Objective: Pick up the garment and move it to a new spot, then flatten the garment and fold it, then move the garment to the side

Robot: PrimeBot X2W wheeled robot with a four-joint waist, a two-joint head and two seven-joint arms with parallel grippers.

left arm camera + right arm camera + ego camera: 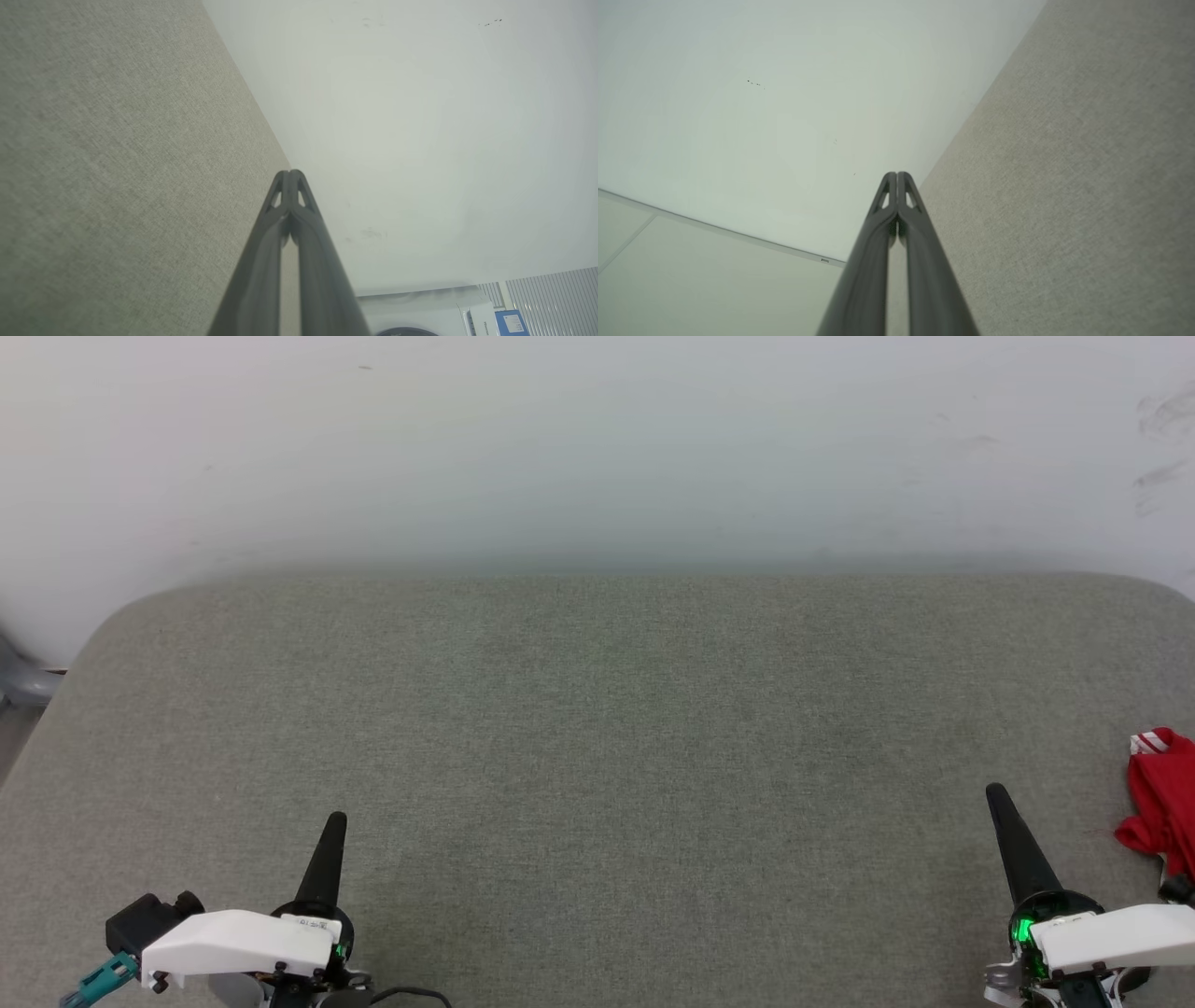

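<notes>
A wide counter (597,728) covered in grey-green woven fabric spans the head view. Its far corners are rounded and its far edge meets a pale, off-white wall (597,448). The wall carries a few faint dark scuffs toward its upper right. At the far left edge of that view, a grey rounded object (19,677) sits below the counter's corner; what it is cannot be told.

The garment (1162,803) lies bunched in a small red heap at the right edge of the counter, with a bit of red-and-white striped trim at its top. Part of it is cut off by the frame. It lies near the right tool (997,793), to that tool's outer side, and does not touch the fingers.

The left tool (334,821) rests at the lower left above the fabric, its two dark fingers pressed together into one point, holding nothing. The right tool is likewise closed tip to tip and empty, with a green light glowing at its base.

In the left wrist view the left tool (290,173) points along the line where fabric meets wall. A white appliance (420,308) and a ribbed grey panel (551,294) sit at the lower right. In the right wrist view the right tool (897,175) points at the same junction, and a thin seam crosses the pale wall.
</notes>
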